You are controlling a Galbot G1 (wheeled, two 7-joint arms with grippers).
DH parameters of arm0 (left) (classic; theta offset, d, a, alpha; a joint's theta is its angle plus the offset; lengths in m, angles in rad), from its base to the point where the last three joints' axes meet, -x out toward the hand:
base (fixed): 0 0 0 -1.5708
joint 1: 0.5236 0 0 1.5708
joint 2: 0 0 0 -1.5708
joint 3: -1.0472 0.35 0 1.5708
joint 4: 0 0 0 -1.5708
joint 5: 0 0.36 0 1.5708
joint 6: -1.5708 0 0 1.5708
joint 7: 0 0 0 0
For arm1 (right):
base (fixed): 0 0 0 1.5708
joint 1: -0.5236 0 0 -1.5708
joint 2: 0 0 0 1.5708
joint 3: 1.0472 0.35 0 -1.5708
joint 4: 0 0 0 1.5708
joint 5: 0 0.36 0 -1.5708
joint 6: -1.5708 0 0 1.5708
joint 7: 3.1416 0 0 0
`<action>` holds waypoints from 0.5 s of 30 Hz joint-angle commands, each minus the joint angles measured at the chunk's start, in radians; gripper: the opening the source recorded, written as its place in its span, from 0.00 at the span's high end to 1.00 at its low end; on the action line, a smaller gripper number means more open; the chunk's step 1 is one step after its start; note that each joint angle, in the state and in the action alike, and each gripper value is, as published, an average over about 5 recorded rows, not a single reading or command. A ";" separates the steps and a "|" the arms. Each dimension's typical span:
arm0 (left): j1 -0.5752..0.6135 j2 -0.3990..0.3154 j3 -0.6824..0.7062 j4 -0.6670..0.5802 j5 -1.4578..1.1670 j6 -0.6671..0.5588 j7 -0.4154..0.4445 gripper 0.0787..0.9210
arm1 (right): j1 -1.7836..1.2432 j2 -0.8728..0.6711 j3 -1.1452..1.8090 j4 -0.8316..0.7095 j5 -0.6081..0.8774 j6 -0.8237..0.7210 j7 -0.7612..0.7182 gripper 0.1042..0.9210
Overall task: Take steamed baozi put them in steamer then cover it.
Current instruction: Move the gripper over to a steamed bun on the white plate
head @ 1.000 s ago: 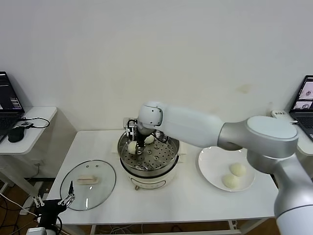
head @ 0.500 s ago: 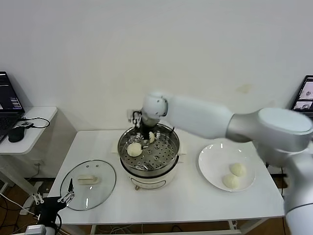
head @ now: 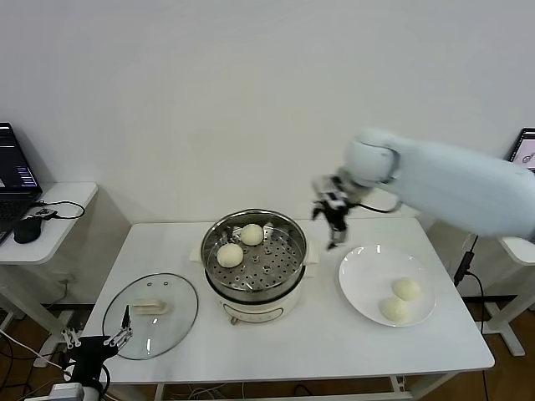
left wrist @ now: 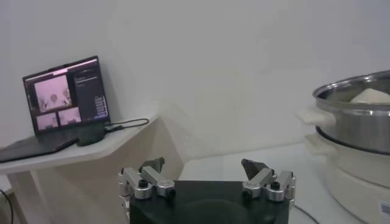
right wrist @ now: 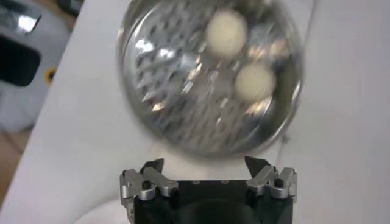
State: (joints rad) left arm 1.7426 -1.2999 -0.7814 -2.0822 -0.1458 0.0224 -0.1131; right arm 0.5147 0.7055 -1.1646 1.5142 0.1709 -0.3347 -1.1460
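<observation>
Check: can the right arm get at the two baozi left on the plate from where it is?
Probably yes. The right gripper is open and empty, in the air between the steamer and the plate. The two baozi lie uncovered with nothing over or around them.

Bystanders on and around the white table

A glass lid [head: 151, 315] with a cream handle lies flat on the white table [head: 318, 347]; a white plate [head: 359, 292] sits opposite. On a side desk [head: 58, 219], an open laptop [head: 13, 173] and a black mouse [head: 28, 229].
</observation>
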 commanded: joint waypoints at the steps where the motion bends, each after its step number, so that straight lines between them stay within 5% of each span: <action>1: -0.001 -0.001 0.011 0.004 0.006 0.000 0.000 0.12 | -0.338 -0.315 0.231 0.103 -0.226 0.074 -0.042 0.12; 15: 0.009 -0.011 0.021 0.015 0.036 0.000 -0.001 0.12 | -0.594 -0.230 0.369 -0.069 -0.340 0.085 -0.018 0.12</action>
State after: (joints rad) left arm 1.7513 -1.3118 -0.7639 -2.0678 -0.1129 0.0225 -0.1139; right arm 0.1044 0.5033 -0.9006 1.5102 -0.0717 -0.2696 -1.1652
